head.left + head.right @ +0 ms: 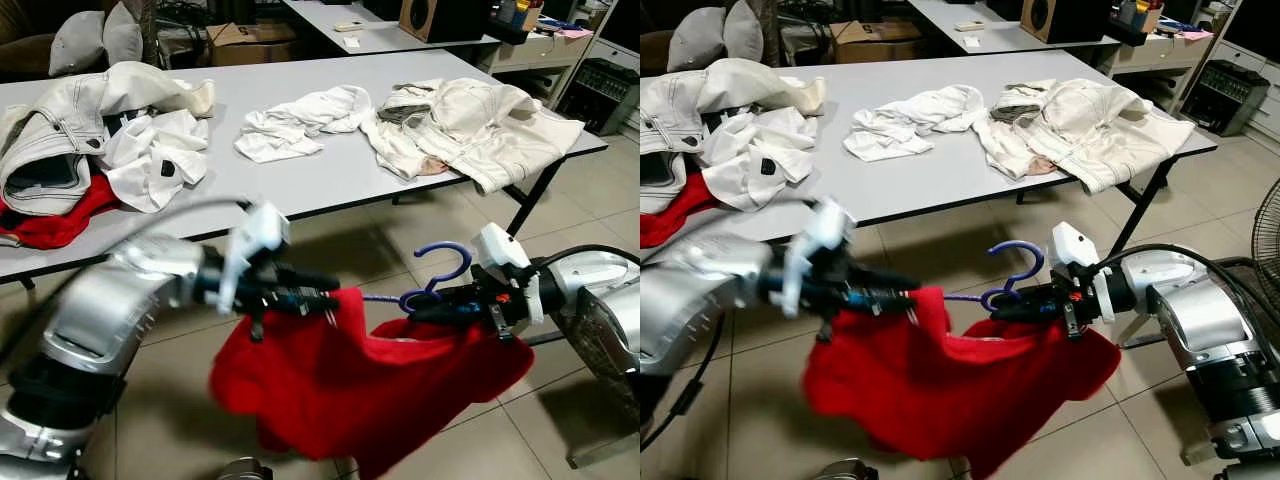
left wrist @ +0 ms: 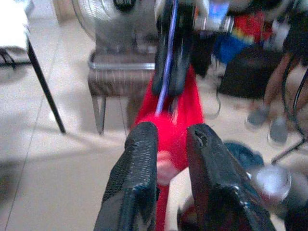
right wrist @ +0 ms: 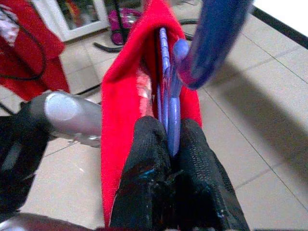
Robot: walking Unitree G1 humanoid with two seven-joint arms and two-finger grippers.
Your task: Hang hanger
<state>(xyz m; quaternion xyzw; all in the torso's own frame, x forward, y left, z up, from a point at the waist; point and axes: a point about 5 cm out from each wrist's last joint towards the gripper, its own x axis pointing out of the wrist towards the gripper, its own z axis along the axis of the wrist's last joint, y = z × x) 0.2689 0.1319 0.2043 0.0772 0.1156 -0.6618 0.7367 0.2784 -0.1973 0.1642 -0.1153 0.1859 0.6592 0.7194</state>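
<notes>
A red garment [image 1: 370, 385] hangs in the air in front of me, draped over a blue-purple hanger [image 1: 440, 270] whose hook curls up above the cloth. My right gripper [image 1: 425, 310] is shut on the hanger's neck just under the hook; in the right wrist view its black fingers [image 3: 149, 163] pinch the hanger [image 3: 169, 115] with red cloth [image 3: 122, 106] beside it. My left gripper [image 1: 325, 298] is open at the garment's upper left edge. In the left wrist view, red fabric [image 2: 168, 134] sits between the two pads [image 2: 139, 163].
A grey table [image 1: 330, 170] stands beyond, carrying white garments [image 1: 295, 120], a cream jacket [image 1: 480, 130], more white clothing [image 1: 90, 130] and a red piece [image 1: 55, 225] at its left. Tiled floor [image 1: 170, 400] lies below. A fan [image 1: 1265, 240] stands at the right.
</notes>
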